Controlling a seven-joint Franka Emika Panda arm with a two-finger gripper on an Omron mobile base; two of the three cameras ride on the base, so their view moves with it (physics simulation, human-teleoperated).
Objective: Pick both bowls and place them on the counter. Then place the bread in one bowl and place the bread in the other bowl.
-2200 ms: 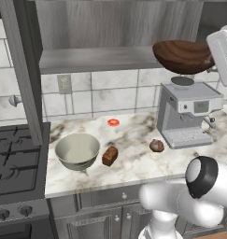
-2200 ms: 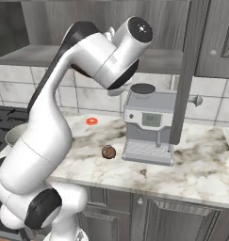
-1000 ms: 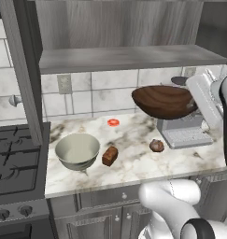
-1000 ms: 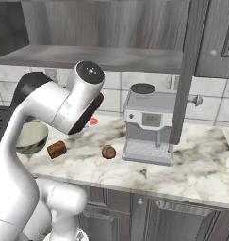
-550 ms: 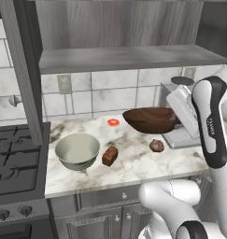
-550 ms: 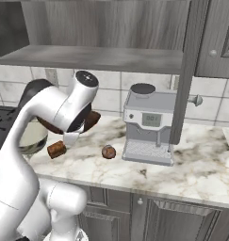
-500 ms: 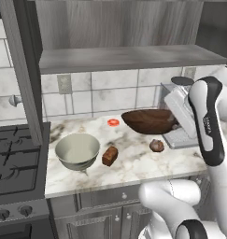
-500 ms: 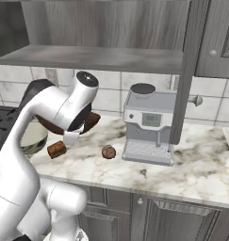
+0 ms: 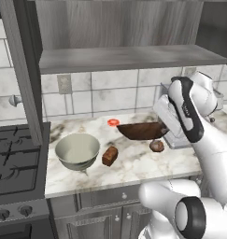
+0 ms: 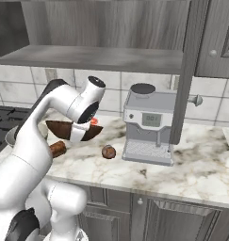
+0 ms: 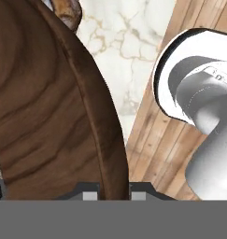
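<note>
The gripper [image 11: 113, 189] is clamped narrowly on the rim of the dark wooden bowl [image 9: 142, 131]. In the hand view the rim passes between the two finger tips, with the wood-grain inside of the bowl spread to one side of them. The bowl is held roughly level above the counter [image 9: 133, 163]; whether its underside touches the marble cannot be told. Nothing lies inside it.

Positions relative to the coffee machine [image 10: 151, 123]:

- Dark wooden bowl: just to the machine's left in both base views, at the height of the machine's lower half, with the gripper at the bowl's machine-side rim.
- Round bread piece [image 9: 157, 145]: on the counter just in front of the machine's left corner, below the held bowl's right edge and apart from it.
- Oblong bread piece [image 9: 109, 155]: on the counter further left of the machine, between the round piece and the cream bowl, touching neither.
- Cream ceramic bowl [image 9: 77, 150]: on the counter well left of the machine, near the stove [image 9: 14, 158]. It stands upright, and its pale greenish interior holds nothing.
- Small red item [image 9: 113, 122]: on the counter by the tiled wall, behind the wooden bowl's left edge.
- Wall shelf [image 9: 129, 57]: grey wood, above the machine and the counter.
</note>
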